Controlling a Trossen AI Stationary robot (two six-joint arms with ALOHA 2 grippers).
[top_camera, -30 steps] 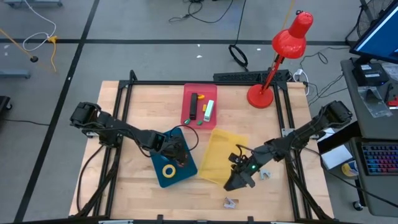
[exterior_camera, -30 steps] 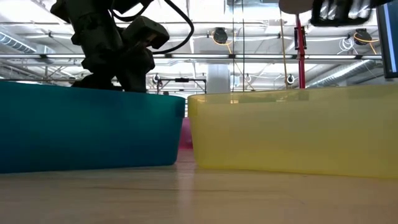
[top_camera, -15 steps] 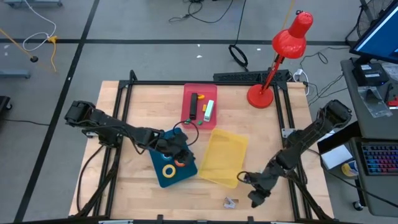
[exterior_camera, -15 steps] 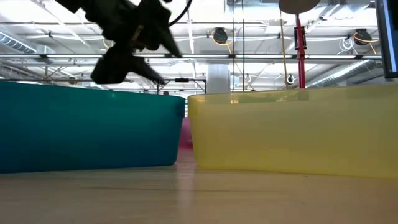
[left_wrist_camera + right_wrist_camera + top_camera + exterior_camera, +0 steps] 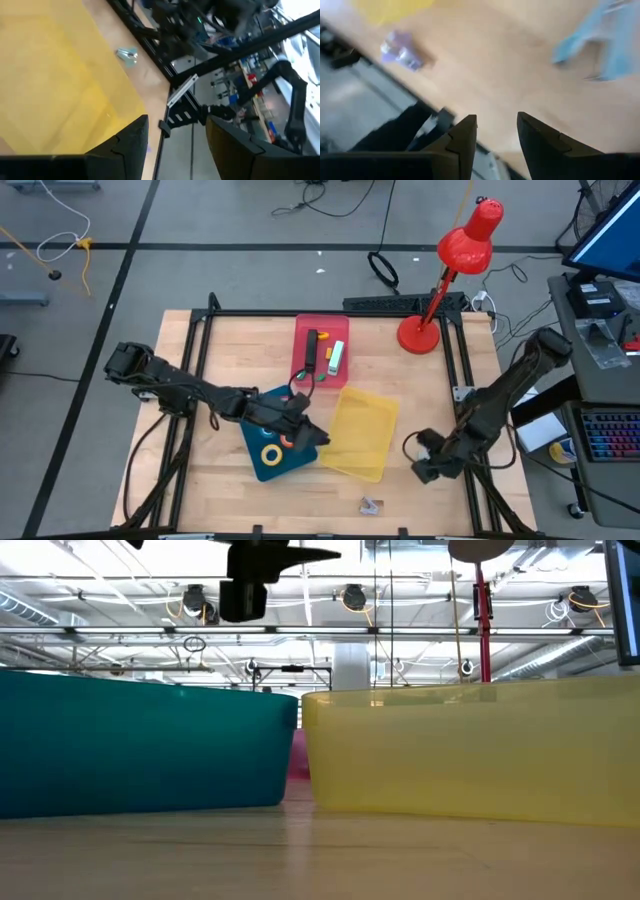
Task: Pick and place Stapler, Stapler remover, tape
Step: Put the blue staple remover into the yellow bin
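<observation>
Over the blue tray at worktop centre: left tool, fingers spread, holding nothing. Yellow tape and red-orange tape lie in that tray. Stapler sits in the red tray at 12 o'clock. Yellow tray lies just beside, at 3 o'clock. Right tool, at 4 o'clock, spread and empty. Stapler remover lies on bare wood at 6 o'clock.

left claw cut off, trays' contents hidden
</observation>
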